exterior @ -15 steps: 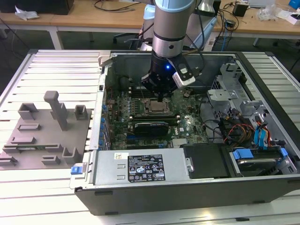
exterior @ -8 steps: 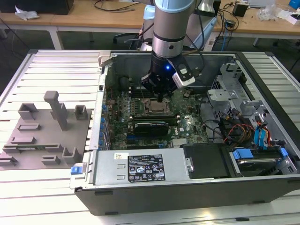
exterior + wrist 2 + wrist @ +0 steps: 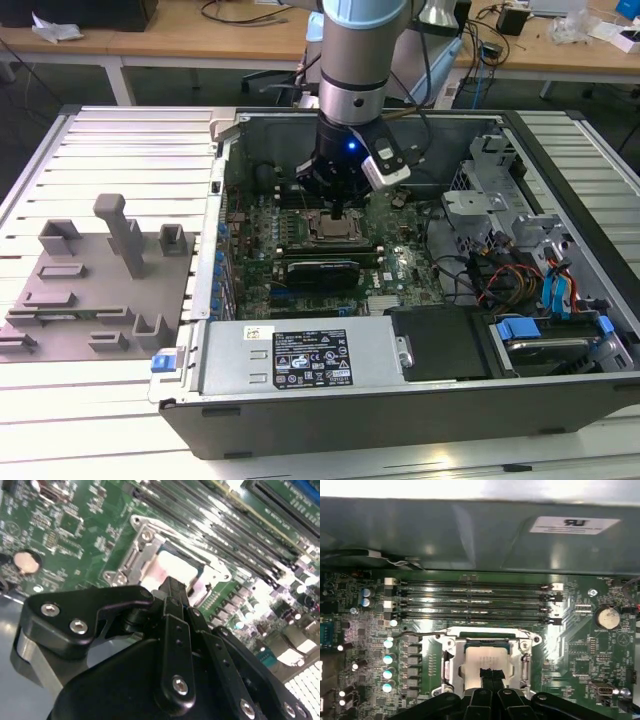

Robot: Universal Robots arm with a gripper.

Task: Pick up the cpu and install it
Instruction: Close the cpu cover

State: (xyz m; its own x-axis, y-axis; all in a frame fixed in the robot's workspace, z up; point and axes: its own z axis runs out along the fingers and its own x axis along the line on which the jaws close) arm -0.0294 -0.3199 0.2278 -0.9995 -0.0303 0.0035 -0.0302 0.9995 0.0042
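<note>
One cpu (image 3: pixel 482 659), Tom? Where is it lying?

Yes, Ana, one. It is sitting flat inside the socket frame (image 3: pixel 522 645) on the motherboard (image 3: pixel 400 262), and its pale metal top is facing up. In the exterior view the socket is lying near the middle of the picture, inside the open case (image 3: pixel 400 420).

And the gripper (image 3: pixel 490 673), what is it doing?

It is hanging straight over the cpu, at the end of the arm (image 3: pixel 355 60) that is reaching down into the case. In both wrist views its two thin fingers are closing against each other, and they are gripping nothing. Their tips are standing over the middle of the chip. Whether they are touching its top, I cannot tell.

What is lying around the socket?

The memory slots (image 3: pixel 475 600) are running just beside one edge of the frame. A round coin battery (image 3: pixel 606 616) is sitting well apart from it on the green board.

And the rest of the scene?

At the exterior view's left, some grey blocks (image 3: pixel 100 270) are standing on the slatted table (image 3: pixel 120 140), well apart from the arm. At the exterior view's right, inside the case, blue and orange cables (image 3: pixel 520 278) are lying in a loose bundle.
</note>
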